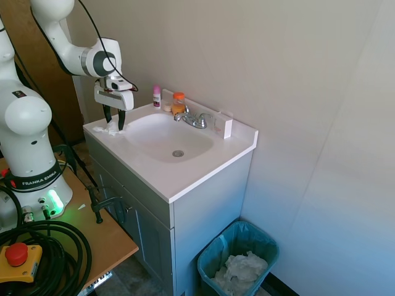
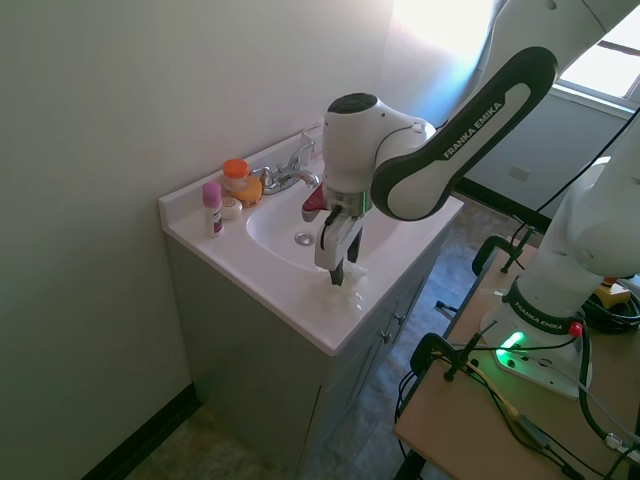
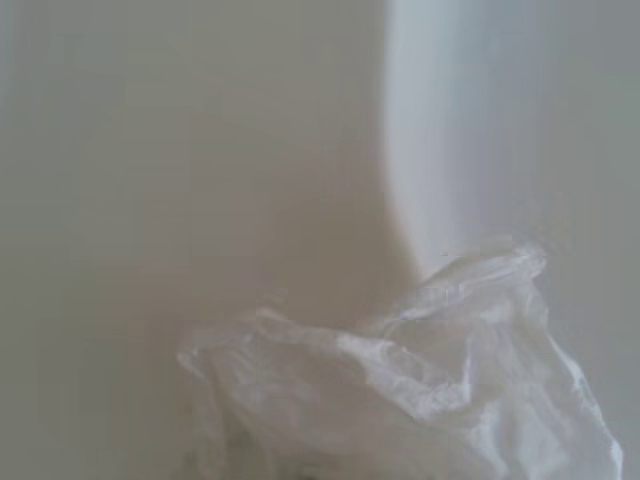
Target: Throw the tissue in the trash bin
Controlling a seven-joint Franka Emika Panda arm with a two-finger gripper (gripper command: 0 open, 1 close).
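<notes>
My arm reaches over the front corner of the vanity, wrist bent so my pincer [image 1: 113, 122] points straight down at the white worktop [image 1: 185, 176]. The two dark fingers [image 2: 340, 268] stand apart, one on either side of the tissue [image 1: 111, 129], their tips at the level of the wad; I cannot tell whether they touch it. The tissue lies crumpled on the worktop's flat rim, just beside the basin [image 1: 168, 137]. In the wrist view it fills the lower part, wrinkled and translucent white. The trash bin [image 1: 238, 254], lined with teal plastic, stands on the floor beside the grey cabinet [image 1: 203, 228], close up against it, white paper waste [image 1: 242, 270] heaped inside.
</notes>
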